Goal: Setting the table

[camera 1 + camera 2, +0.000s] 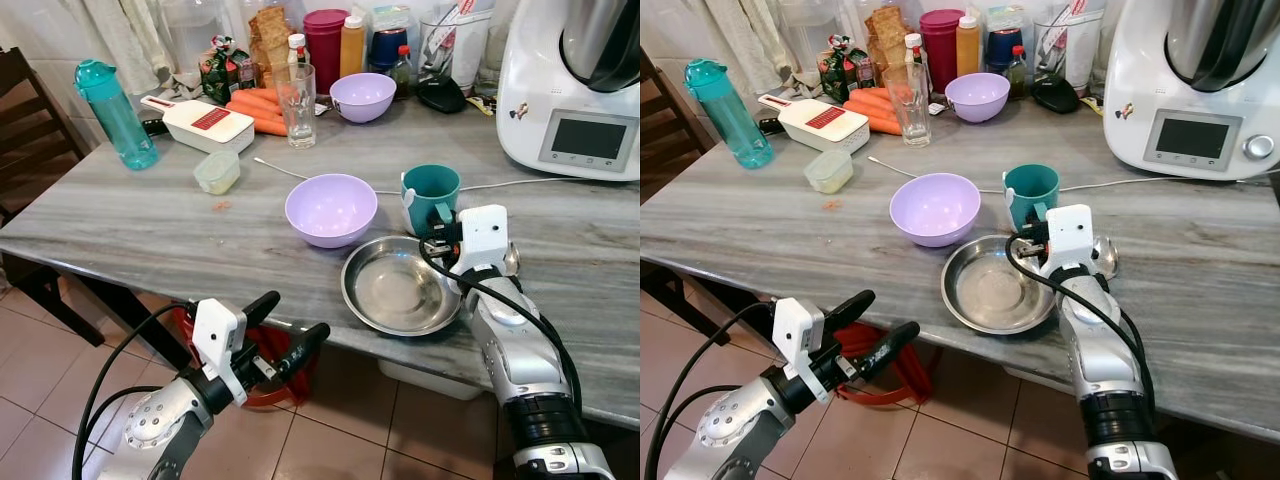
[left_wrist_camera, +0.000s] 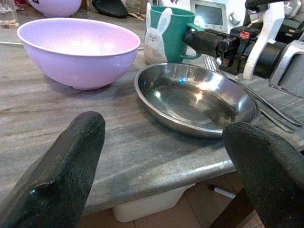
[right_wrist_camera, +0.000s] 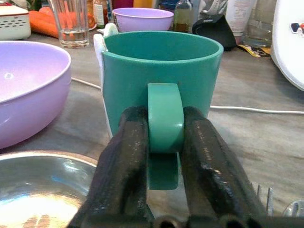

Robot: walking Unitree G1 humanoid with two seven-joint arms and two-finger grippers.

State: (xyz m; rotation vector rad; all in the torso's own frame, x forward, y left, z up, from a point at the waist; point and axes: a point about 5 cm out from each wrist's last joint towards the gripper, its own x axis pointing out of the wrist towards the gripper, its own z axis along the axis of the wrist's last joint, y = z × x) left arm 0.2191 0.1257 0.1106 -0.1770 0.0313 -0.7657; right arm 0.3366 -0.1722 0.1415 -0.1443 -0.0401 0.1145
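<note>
Right gripper (image 3: pixel 164 137) is pinching the handle of the teal mug (image 1: pixel 432 197), fingers pressed to both sides of it; the mug stands upright on the table (image 1: pixel 120 215), toward the middle. Just in front sits the steel plate (image 1: pixel 400 286) at the near edge, a lilac bowl (image 1: pixel 331 209) beside it on the left. Cutlery (image 2: pixel 266 102) lies by the right arm. A white cable (image 1: pixel 530 182) runs behind the mug. No readable writing. Left gripper (image 1: pixel 285 325) hangs spread, below the near edge.
</note>
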